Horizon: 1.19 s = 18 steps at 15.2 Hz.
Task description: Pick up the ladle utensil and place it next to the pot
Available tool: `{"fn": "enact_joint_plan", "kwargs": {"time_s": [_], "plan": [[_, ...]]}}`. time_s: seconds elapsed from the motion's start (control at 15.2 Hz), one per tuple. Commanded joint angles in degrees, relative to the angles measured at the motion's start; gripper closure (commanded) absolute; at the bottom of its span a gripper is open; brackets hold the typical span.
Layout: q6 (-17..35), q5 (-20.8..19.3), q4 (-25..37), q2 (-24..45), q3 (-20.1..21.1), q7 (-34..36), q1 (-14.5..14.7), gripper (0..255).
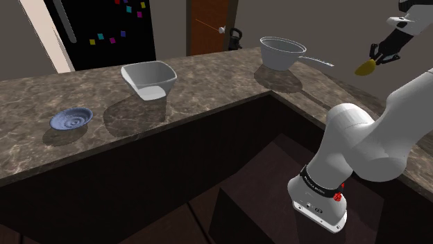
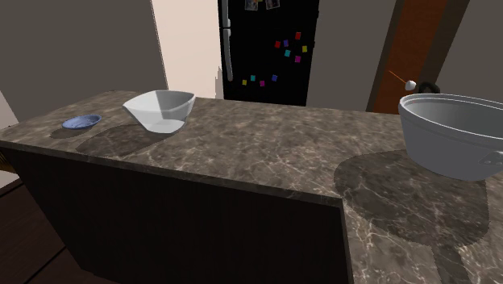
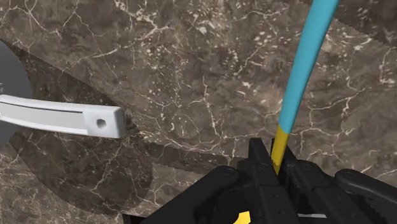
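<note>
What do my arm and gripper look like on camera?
The arm is white with smooth, rounded links, a dark band with small white lettering and a red spot beside it. The gripper is all black, with two blocky fingers.

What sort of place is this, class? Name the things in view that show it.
Probably a home kitchen: a long brown marbled countertop, a tall black fridge dotted with coloured magnets, and a grey long-handled pot on it. The black gripper clasps a yellow-and-blue ladle.
</note>
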Motion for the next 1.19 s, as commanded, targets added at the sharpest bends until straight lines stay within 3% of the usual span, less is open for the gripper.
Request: {"fn": "enact_joint_plan", "kwargs": {"time_s": [0.0,1.12], "plan": [[1.67,0.12,-1.97,0.22,0.21,-0.07,-0.75,255],[13.53,-2.80,-12.80,-2.43,-2.26,0.49,-1.11,255]]}}
